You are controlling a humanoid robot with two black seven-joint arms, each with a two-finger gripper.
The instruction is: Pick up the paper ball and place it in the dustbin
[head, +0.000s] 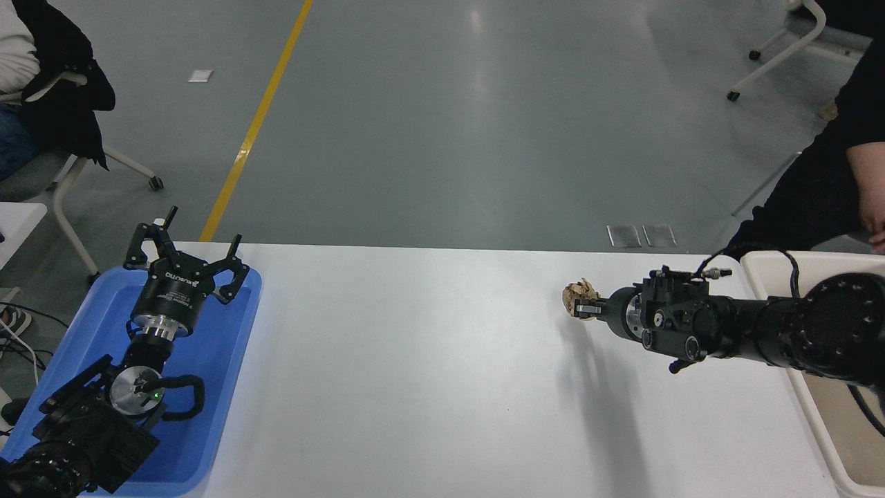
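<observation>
The tan-brown paper ball (574,296) is held in my right gripper (583,305), which is shut on it and carries it above the white table (429,373), casting a shadow below. The right arm reaches in from the right edge, pointing left. The cream-beige dustbin (764,266) stands at the table's right end, partly hidden behind the right arm. My left gripper (185,259) is open and empty, parked over the blue tray at the lower left.
A shallow blue tray (221,387) lies at the table's left end under the left arm. A person in black sits beyond the dustbin at the right edge (830,187). Another person sits on a chair at the upper left (41,90).
</observation>
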